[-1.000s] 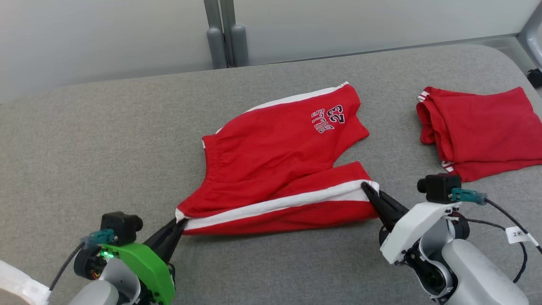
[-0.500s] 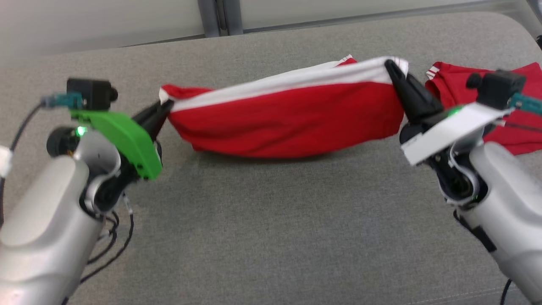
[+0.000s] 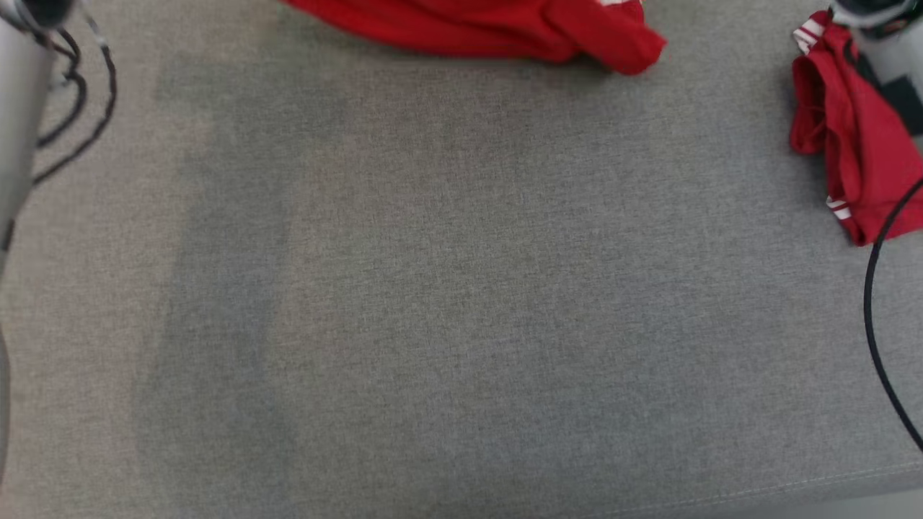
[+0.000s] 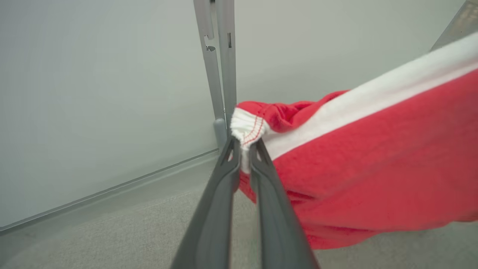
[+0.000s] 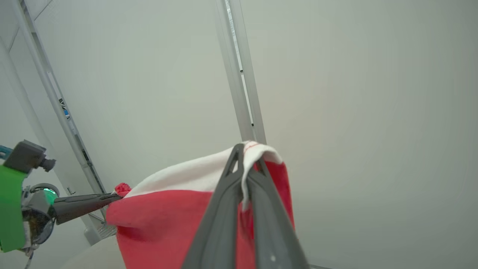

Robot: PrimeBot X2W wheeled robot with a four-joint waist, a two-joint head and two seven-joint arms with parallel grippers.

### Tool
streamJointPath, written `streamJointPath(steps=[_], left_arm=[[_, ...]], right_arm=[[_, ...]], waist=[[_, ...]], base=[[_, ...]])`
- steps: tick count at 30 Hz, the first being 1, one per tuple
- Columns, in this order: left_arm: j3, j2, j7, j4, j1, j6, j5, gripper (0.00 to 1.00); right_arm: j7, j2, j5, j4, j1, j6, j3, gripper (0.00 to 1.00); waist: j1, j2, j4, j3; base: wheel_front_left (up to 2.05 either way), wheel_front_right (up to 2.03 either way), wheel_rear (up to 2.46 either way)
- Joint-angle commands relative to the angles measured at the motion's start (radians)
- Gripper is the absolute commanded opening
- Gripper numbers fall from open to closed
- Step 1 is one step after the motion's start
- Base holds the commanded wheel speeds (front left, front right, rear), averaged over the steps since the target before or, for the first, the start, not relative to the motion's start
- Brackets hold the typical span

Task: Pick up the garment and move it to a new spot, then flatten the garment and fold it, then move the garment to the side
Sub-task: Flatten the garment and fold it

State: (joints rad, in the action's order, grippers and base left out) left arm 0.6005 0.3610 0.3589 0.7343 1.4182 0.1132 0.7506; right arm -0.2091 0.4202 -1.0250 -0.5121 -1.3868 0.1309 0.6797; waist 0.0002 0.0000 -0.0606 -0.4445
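The red shorts [image 4: 373, 168] hang in the air, stretched between the two grippers along their white side stripe. The left gripper [image 4: 242, 144], at the centre of the left wrist view, has its jaws nearly together on the gathered white waistband corner. The right gripper [image 5: 248, 153], at the centre of the right wrist view, is pinched closed on the hem end of the same stripe. Holding both ends of one side seam lets the cloth drop as a single sheet, which I judge suits carrying it to a new spot and laying it flat.

In the head view the shorts' lower edge runs along the top of the frame, above the grey cloth-covered desk [image 3: 461, 288]. Whether it touches the desk cannot be told. A second red garment [image 3: 844, 144] lies folded at the right edge, well apart, so the middle of the desk looks the likely landing place.
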Motion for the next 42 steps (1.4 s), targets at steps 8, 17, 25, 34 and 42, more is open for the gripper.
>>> streamJointPath(steps=[8, 17, 25, 34, 42], left_arm=[[-0.026, -0.044, -0.043, 0.143, 0.267, 0.008, 0.001, 0.0], [-0.015, -0.05, -0.113, 0.233, 0.319, 0.016, 0.02, 0.0], [0.117, 0.008, -0.075, 0.128, 0.101, 0.018, 0.13, 0.0], [0.245, 0.151, 0.089, -0.05, -0.213, 0.018, 0.311, 0.0], [0.285, 0.228, 0.222, -0.211, -0.455, -0.005, 0.43, 0.0]], right_arm=[[-0.047, 0.005, -0.011, -0.092, -0.298, 0.0, 0.054, 0.0], [-0.057, 0.027, -0.033, -0.087, -0.367, 0.0, 0.129, 0.0], [-0.053, 0.078, -0.085, -0.021, -0.182, 0.0, 0.267, 0.0], [0.071, 0.216, -0.221, 0.143, 0.062, 0.0, 0.471, 0.0], [0.252, 0.378, -0.243, 0.344, 0.247, -0.001, 0.585, 0.0]], waist=[[-0.0002, 0.0, -0.014, -0.115], [-0.0002, 0.0, -0.021, -0.121], [-0.0002, 0.0, -0.019, -0.077], [-0.0002, 0.0, -0.011, 0.071], [-0.0002, 0.0, -0.007, 0.226]], base=[[0.0, 0.0, 0.0], [0.0, 0.0, 0.0], [0.0, 0.0, 0.0], [0.0, 0.0, 0.0], [0.0, 0.0, 0.0]])
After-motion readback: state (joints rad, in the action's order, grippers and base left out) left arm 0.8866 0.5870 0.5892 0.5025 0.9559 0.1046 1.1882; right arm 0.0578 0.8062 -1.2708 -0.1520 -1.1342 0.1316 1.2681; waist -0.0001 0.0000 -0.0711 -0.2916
